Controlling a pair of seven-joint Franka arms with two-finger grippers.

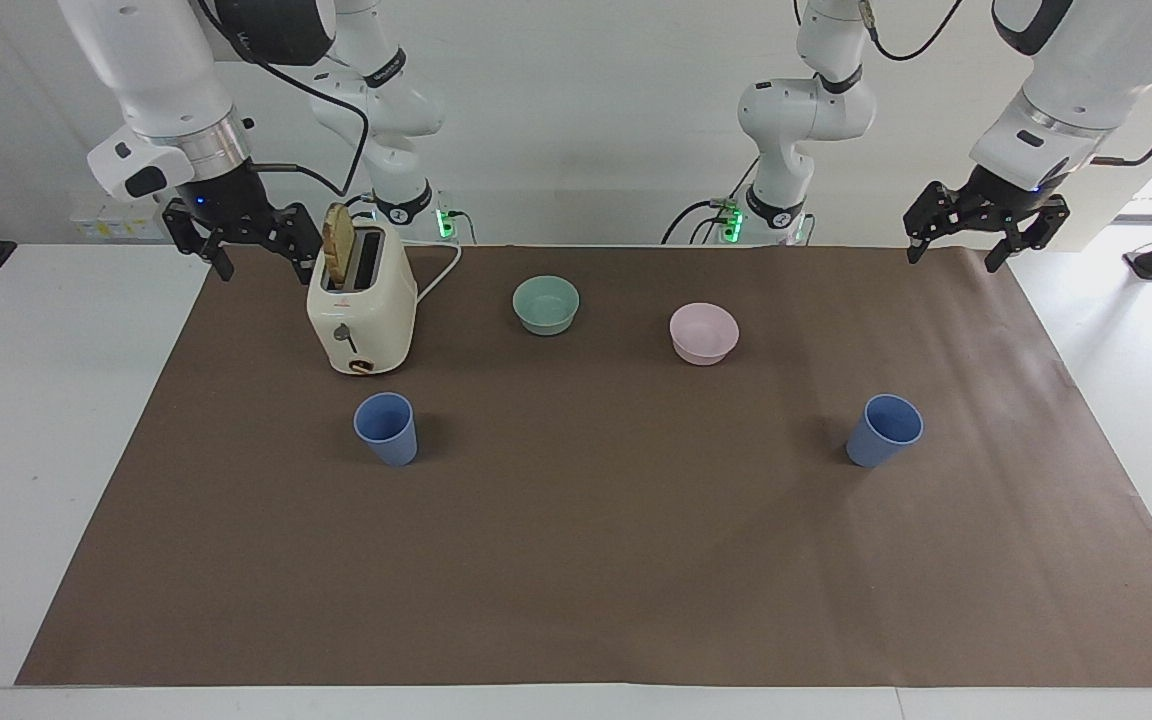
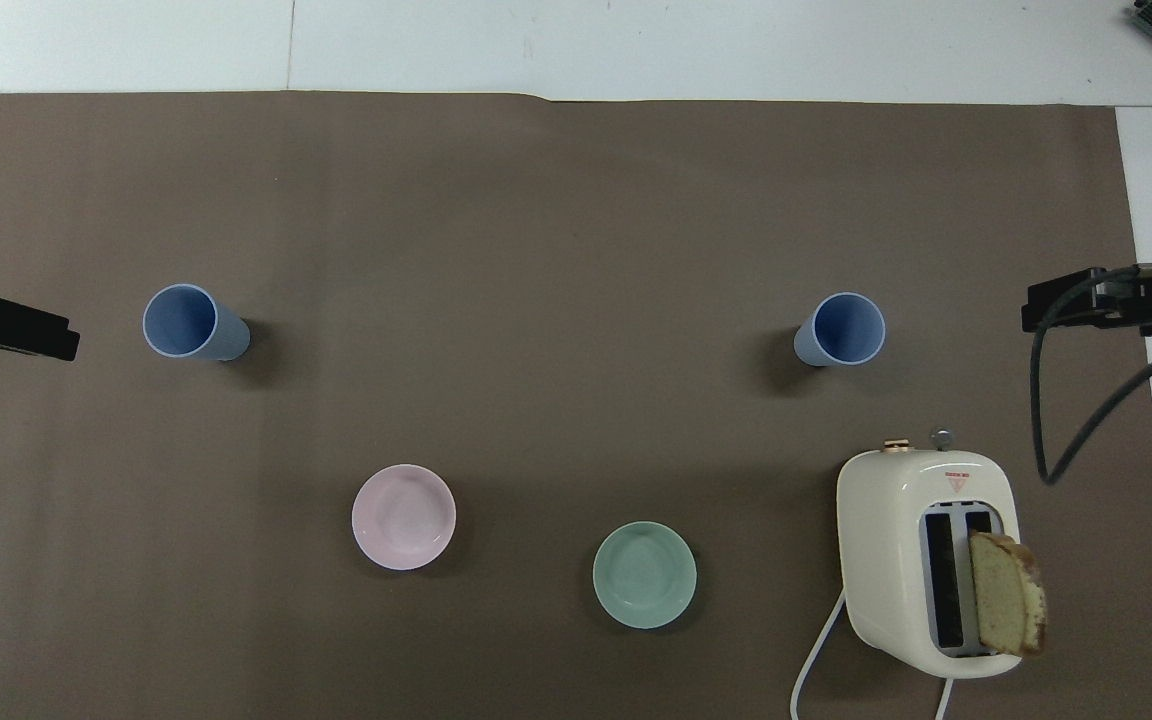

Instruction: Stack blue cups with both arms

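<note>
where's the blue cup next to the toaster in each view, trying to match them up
Facing view: the blue cup stands in the left half of the picture, just below the toaster.
Overhead view: the same blue cup stands in the right half, just above the toaster.
Shared landmark: the cream toaster with a slice of bread sticking out. The cup sits farther from the robots than it, at the right arm's end of the table.
</note>
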